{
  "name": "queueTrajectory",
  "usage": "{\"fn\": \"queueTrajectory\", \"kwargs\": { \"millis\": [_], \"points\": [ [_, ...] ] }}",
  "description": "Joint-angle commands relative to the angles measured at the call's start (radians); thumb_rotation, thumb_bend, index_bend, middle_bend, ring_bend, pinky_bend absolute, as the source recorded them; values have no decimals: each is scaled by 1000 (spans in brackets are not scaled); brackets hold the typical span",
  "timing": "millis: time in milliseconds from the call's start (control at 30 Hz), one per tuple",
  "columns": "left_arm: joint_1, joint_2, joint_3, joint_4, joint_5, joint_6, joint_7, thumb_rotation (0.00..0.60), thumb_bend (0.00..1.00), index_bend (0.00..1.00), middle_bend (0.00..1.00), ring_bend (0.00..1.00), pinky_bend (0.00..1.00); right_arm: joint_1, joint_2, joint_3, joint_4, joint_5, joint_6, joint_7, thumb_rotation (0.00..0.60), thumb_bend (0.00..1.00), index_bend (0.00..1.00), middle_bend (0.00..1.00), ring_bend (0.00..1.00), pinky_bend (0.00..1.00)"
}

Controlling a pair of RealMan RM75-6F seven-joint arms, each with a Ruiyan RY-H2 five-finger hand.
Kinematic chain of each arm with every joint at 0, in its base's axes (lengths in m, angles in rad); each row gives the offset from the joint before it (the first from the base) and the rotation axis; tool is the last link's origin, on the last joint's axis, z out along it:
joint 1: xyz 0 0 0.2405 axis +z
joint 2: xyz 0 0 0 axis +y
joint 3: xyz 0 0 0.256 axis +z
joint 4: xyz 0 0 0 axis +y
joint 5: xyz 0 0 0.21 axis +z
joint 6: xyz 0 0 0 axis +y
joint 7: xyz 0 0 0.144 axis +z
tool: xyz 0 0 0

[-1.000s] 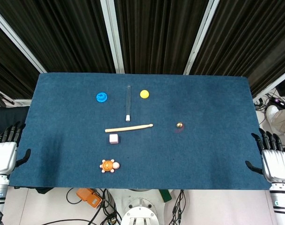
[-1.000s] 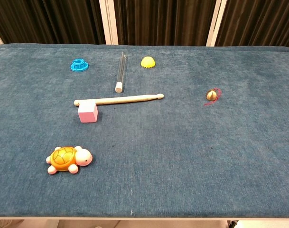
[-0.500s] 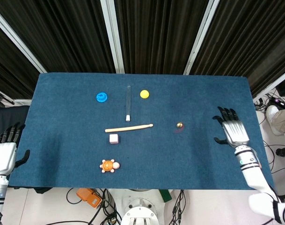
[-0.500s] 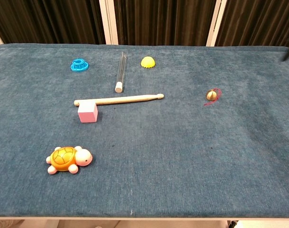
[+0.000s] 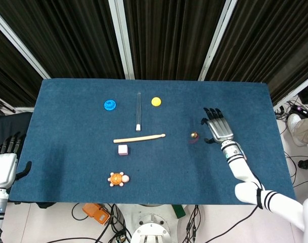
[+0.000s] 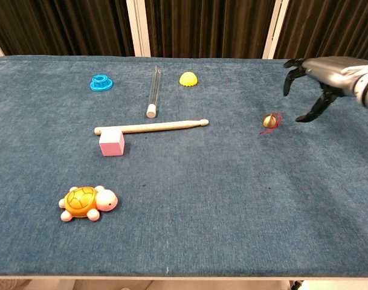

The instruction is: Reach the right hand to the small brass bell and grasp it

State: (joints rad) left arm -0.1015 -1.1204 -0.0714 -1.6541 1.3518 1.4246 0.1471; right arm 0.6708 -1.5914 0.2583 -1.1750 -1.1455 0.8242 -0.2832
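The small brass bell [image 5: 194, 135] [image 6: 269, 121] lies on the blue cloth with a thin red cord beside it. My right hand [image 5: 217, 126] [image 6: 319, 75] hovers just right of the bell, fingers spread and curved downward, holding nothing. A small gap separates it from the bell. My left hand [image 5: 6, 161] rests off the table's left edge, fingers apart, holding nothing; the chest view does not show it.
Left of the bell lie a wooden drumstick [image 5: 139, 137], a pink cube [image 5: 123, 149], a glass tube [image 5: 138, 111], a yellow dome [image 5: 156, 101], a blue ring [image 5: 109, 105] and an orange toy turtle [image 5: 118, 178]. The blue table [image 5: 254, 158] ends just right of my right arm.
My right hand has moved from beyond the table's right edge leftward over the cloth to beside the bell, and now shows in the chest view. The left hand has barely shifted.
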Motion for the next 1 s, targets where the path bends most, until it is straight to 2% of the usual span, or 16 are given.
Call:
{"fn": "queueTrajectory", "kwargs": {
  "millis": [33, 367, 833, 1000],
  "points": [
    [0, 0, 1, 1, 1, 0, -1, 600, 357, 4, 0, 30, 156, 21, -29, -9, 39, 7, -18, 6, 600, 284, 442, 74, 88, 57],
    [-4, -2, 1, 3, -1, -5, 5, 600, 357, 4, 0, 29, 156, 74, -100, -16, 139, 20, -65, 44, 600, 294, 488, 74, 88, 63],
    [-6, -8, 8, 2, 5, -8, 21, 600, 357, 4, 0, 29, 156, 113, -141, -25, 183, 32, -81, 42, 600, 307, 543, 74, 87, 66],
    [-6, -6, 7, -3, -1, -13, 19, 600, 357, 4, 0, 30, 156, 119, -145, -32, 188, 45, -88, 26, 600, 398, 604, 74, 87, 71]
  ]
}}
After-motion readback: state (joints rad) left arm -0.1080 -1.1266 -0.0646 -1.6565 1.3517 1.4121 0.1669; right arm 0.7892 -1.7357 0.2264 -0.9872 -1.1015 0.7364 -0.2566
